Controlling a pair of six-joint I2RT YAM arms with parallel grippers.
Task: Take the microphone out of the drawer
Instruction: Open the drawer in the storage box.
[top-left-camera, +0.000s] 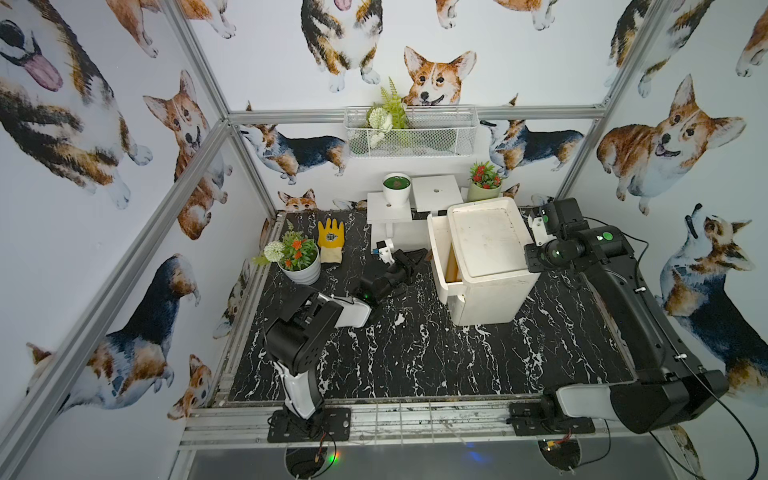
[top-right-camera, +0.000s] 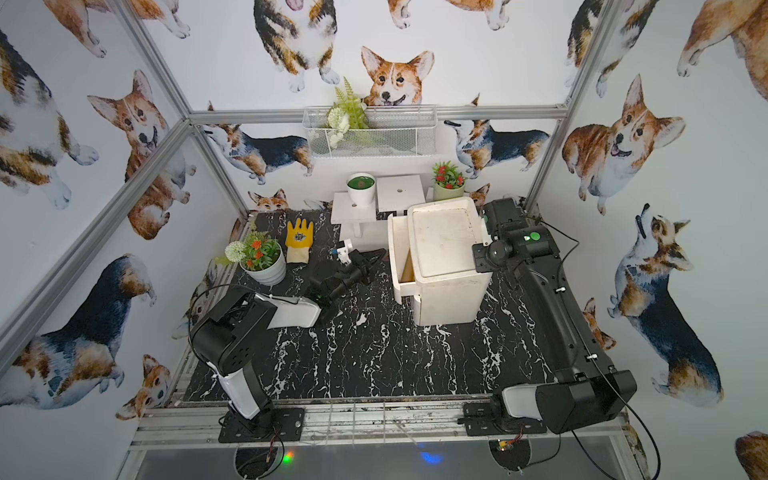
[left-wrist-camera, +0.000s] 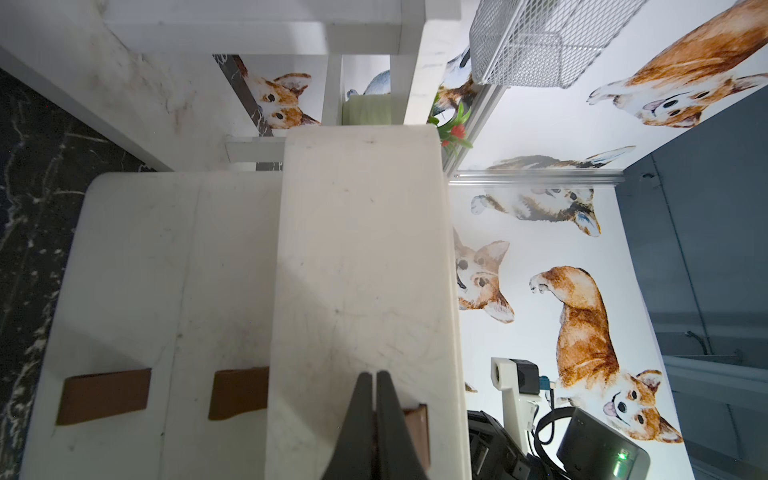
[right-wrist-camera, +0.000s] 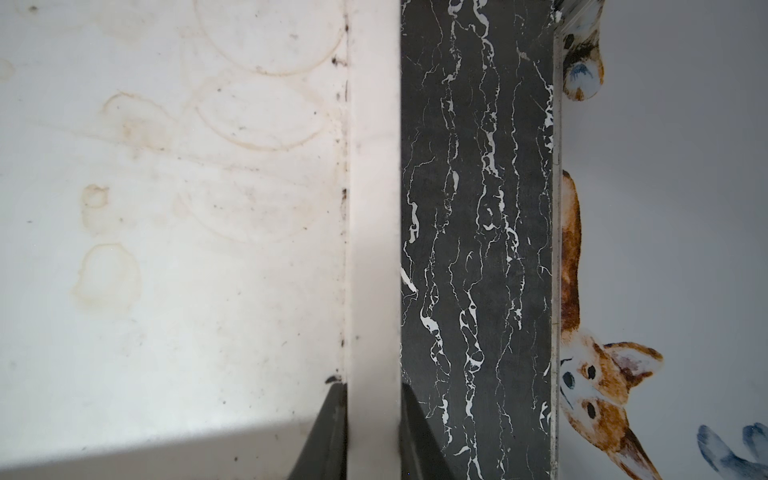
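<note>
the left gripper, at the white plastic drawer cabinet's 9 o'clock, pinches shut on the brown pull tab of its partly open top drawer, so opening is the step in hand; the microphone is hidden, presumably inside. at 3 o'clock the right gripper clamps the cabinet's raised rim; next, pull wider, then reach in.

Black arms with white shells, green lights, thin black cables.
</note>
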